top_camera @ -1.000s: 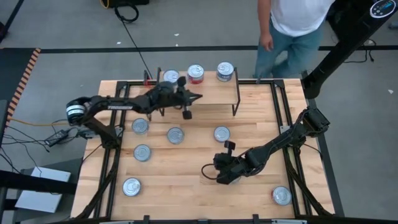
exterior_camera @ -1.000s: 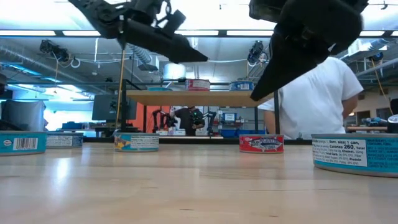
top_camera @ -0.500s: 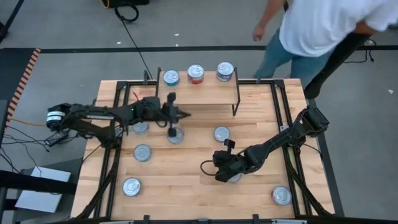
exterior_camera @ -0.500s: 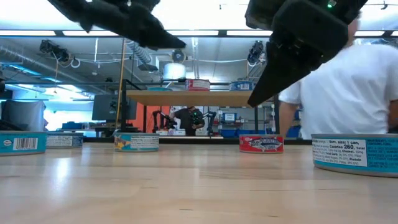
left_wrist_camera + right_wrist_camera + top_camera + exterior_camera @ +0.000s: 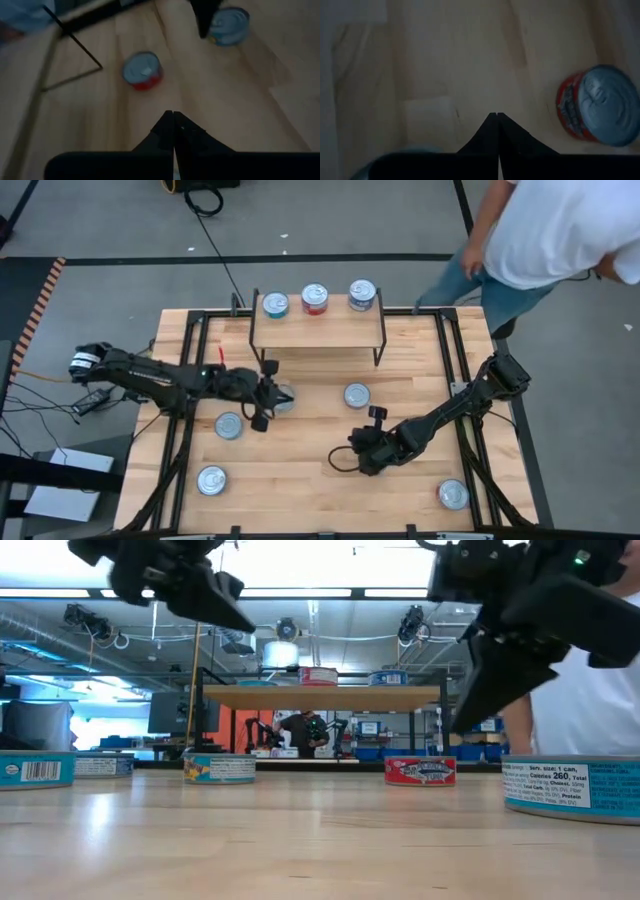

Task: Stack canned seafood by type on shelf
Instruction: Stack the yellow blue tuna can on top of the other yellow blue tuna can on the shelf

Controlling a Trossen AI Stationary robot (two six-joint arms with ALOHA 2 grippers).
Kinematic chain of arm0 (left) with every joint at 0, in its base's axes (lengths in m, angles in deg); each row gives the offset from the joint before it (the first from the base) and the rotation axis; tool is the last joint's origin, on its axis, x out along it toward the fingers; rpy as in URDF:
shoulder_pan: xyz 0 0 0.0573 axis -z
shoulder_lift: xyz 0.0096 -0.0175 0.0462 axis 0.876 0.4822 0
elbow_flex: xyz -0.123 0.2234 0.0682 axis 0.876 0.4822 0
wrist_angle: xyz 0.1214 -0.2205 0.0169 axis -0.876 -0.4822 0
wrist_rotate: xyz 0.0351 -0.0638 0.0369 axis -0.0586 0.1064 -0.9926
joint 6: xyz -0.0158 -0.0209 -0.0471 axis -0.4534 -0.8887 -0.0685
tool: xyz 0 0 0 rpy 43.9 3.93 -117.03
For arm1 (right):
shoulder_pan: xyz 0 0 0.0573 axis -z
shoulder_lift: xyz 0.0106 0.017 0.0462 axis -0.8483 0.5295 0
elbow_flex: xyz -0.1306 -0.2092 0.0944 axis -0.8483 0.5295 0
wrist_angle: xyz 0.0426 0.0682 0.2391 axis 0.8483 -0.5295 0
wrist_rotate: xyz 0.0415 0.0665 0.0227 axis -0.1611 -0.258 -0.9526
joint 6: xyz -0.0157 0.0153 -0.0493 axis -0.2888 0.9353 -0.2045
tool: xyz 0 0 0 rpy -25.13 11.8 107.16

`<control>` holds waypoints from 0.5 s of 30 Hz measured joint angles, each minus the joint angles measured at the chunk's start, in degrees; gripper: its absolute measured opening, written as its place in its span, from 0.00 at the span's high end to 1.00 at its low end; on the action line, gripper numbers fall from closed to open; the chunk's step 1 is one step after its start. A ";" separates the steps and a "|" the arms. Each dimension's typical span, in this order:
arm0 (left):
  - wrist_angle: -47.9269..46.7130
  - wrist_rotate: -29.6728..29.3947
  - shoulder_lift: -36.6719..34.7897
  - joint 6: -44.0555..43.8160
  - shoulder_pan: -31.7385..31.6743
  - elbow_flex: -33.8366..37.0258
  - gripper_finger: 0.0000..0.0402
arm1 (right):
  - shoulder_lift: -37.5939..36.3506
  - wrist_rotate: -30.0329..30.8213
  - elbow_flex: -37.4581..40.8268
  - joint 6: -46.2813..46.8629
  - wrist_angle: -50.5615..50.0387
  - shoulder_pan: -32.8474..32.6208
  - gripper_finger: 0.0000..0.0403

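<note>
Three tins stand on the shelf (image 5: 318, 332): a teal one (image 5: 275, 304), a red one (image 5: 315, 298) and a blue one (image 5: 362, 294). More tins rest on the tabletop, among them (image 5: 229, 425), (image 5: 211, 479), (image 5: 453, 495) and a red one (image 5: 357, 395). My left gripper (image 5: 287, 393) is shut and hovers above a tin (image 5: 283, 400) in front of the shelf; the low view shows it (image 5: 243, 624) well above the table. My right gripper (image 5: 356, 455) is shut and hangs over the table's middle (image 5: 462, 723), off the wood. The red tin (image 5: 142, 70) (image 5: 599, 106) shows in both wrist views.
A person in a white shirt (image 5: 560, 225) stands beyond the table's far right corner. The shelf's black legs (image 5: 380, 340) stand on the far half of the table. A black frame rail (image 5: 455, 370) runs along the right side. A pale tin edge (image 5: 415, 150) shows under the right wrist.
My left gripper has drawn back from the shelf's front edge toward the table's near and left side, now over a tin in front of the shelf. My right gripper has shifted slightly toward the right and near edge. The person has walked right behind the table.
</note>
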 joint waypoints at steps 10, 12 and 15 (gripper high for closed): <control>-11.33 -6.56 0.07 -13.40 7.77 0.00 0.97 | 0.00 -5.34 0.00 -8.28 3.22 0.84 1.00; -13.26 -7.65 0.07 -15.73 9.08 0.00 0.96 | 0.00 -6.14 0.03 -10.51 4.45 1.95 1.00; -15.18 -9.43 0.35 -17.78 10.57 0.00 0.95 | -0.22 -8.36 1.84 -14.60 9.88 4.19 1.00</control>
